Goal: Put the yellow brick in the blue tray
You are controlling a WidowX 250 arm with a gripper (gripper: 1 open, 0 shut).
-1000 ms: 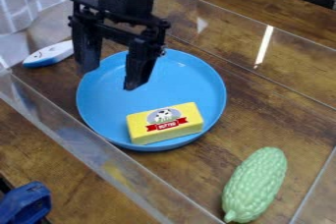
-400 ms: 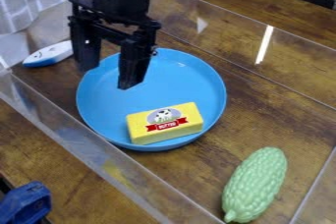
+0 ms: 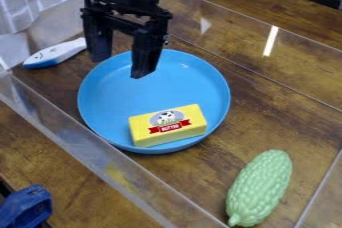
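The yellow brick (image 3: 168,125) lies flat inside the blue tray (image 3: 201,84), near its front rim, with its red-and-white label facing up. My black gripper (image 3: 119,64) hangs above the tray's back left part, well apart from the brick. Its two fingers (image 3: 143,60) stand wide apart with nothing between them, so it is open.
A green bumpy gourd toy (image 3: 259,189) lies at the front right on the wooden table. A white and blue object (image 3: 54,54) sits left of the tray. A clear plastic wall runs around the work area, and a blue object (image 3: 20,209) shows at the bottom left corner.
The gripper has risen slightly and drifted back and a little right above the tray's rear; it stays open. The brick has not moved.
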